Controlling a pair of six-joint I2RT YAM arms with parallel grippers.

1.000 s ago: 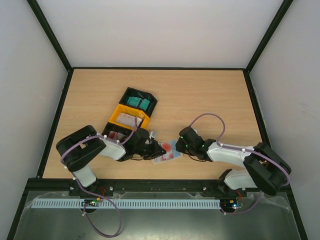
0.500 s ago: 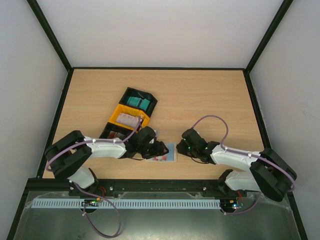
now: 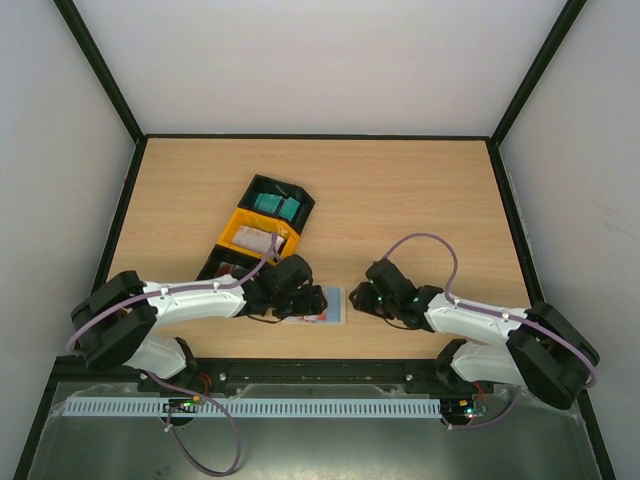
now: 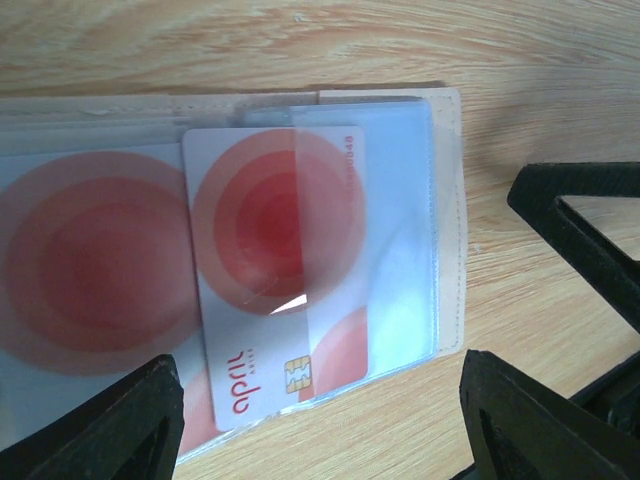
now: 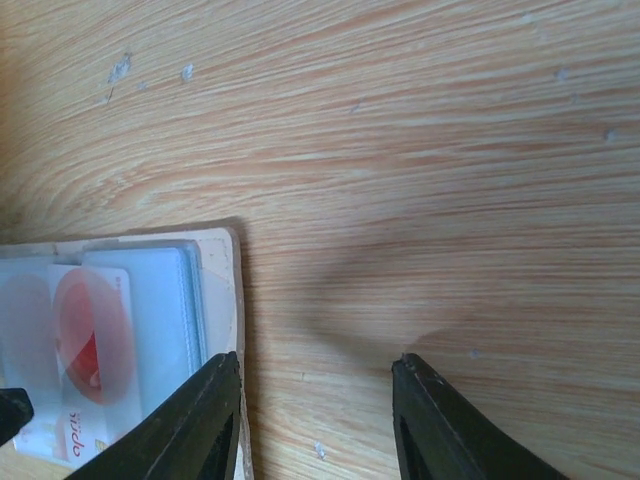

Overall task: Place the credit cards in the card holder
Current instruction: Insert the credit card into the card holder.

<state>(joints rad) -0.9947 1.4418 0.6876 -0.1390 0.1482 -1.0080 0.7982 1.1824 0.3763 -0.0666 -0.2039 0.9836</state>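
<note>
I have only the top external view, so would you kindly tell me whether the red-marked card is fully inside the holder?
Observer: No. The left wrist view shows the red-marked card only partly under the clear sleeve of the card holder, with its lettered corner uncovered.
Operator: Thank you. Is the right gripper holding anything?
Observer: No. Its wrist view shows the right gripper open over bare table beside the holder.

We see a matt wood-grain worktop (image 5: 450, 150), a card holder (image 4: 448, 220) of glossy clear plastic, and a smooth, shiny plastic card (image 4: 275, 285).
</note>
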